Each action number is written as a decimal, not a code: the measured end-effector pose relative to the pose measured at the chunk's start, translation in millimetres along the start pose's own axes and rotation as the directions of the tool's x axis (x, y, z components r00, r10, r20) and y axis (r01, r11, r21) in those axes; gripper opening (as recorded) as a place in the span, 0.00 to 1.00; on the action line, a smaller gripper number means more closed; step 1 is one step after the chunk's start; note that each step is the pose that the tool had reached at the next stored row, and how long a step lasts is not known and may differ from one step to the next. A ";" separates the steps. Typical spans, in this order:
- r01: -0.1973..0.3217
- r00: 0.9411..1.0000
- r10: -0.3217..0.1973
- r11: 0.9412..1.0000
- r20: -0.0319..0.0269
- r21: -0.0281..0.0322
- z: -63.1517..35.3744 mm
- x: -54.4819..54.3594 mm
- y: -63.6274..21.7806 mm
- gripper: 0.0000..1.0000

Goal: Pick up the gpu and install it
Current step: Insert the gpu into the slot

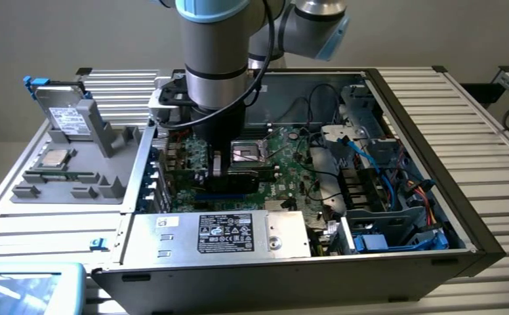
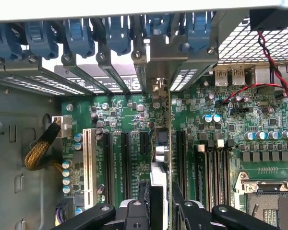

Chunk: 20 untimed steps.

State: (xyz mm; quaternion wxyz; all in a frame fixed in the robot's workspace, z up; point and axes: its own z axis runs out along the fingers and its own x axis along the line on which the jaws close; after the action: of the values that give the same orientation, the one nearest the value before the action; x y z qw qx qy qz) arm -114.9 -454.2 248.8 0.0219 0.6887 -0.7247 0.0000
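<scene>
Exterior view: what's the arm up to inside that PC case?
The arm's gripper is down in the open computer case, fingers closed on the gpu. The card stands on edge over the motherboard and its expansion slots, with its metal bracket at the rear slot openings. Whether it is fully seated cannot be told.

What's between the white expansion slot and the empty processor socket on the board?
Wrist view: black expansion slots, then the thin green gpu card standing edge-on, gripped in the hand, then black memory slots.
</scene>
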 end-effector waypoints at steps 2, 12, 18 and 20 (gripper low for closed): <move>0.000 1.000 0.000 1.000 0.000 0.000 0.2 0.0 0.1 0.28; 0.000 1.000 0.000 1.000 -0.003 0.000 0.4 -1.7 0.3 0.28; 0.000 1.000 0.000 1.000 -0.002 0.000 1.3 -1.9 0.4 0.28; 0.000 1.000 0.000 1.000 -0.002 0.000 1.6 -2.6 0.9 0.28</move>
State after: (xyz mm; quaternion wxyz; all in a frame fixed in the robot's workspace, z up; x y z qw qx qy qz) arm -115.7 -451.6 247.2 0.0226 0.6887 -0.7247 0.0009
